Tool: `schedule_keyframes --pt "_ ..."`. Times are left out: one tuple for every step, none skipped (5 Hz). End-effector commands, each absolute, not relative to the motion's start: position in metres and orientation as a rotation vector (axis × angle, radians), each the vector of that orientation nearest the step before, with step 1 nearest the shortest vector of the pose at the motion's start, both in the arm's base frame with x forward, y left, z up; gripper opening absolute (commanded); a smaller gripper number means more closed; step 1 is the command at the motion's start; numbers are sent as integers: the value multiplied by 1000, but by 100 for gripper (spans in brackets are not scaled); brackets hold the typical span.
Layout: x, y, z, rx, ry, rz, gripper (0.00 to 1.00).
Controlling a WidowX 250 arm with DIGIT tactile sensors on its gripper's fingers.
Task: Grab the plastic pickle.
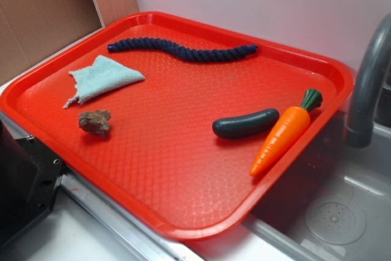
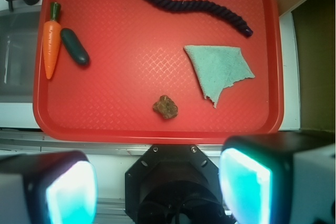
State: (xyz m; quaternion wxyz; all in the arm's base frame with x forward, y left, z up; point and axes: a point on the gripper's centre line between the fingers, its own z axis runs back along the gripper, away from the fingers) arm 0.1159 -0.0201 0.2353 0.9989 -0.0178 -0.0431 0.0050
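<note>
The plastic pickle (image 1: 245, 123) (image 2: 74, 46) is dark green and glossy. It lies on the red tray (image 1: 165, 163) (image 2: 115, 114) next to an orange toy carrot (image 1: 284, 130) (image 2: 50, 43). My gripper (image 2: 157, 190) hangs high above, over the robot base and outside the tray's near edge, far from the pickle. Its two fingers (image 2: 71, 192) with teal pads stand wide apart with nothing between them. The gripper does not show in the exterior view.
A dark blue rope (image 1: 183, 49) (image 2: 189, 4), a pale green cloth (image 1: 101, 77) (image 2: 218, 69) and a small brown lump (image 1: 95, 121) (image 2: 165, 107) also lie on the tray. A sink with a grey faucet (image 1: 366, 90) borders the tray beside the carrot.
</note>
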Motion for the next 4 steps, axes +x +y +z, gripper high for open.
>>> schedule_keyframes --pt "116 -20 235 -36 -86 10 100" --pt "124 -28 221 -21 -130 -36 100" --pt "146 -42 201 -37 -216 -207 100" --pt "165 -60 180 -97 -266 -343 100"
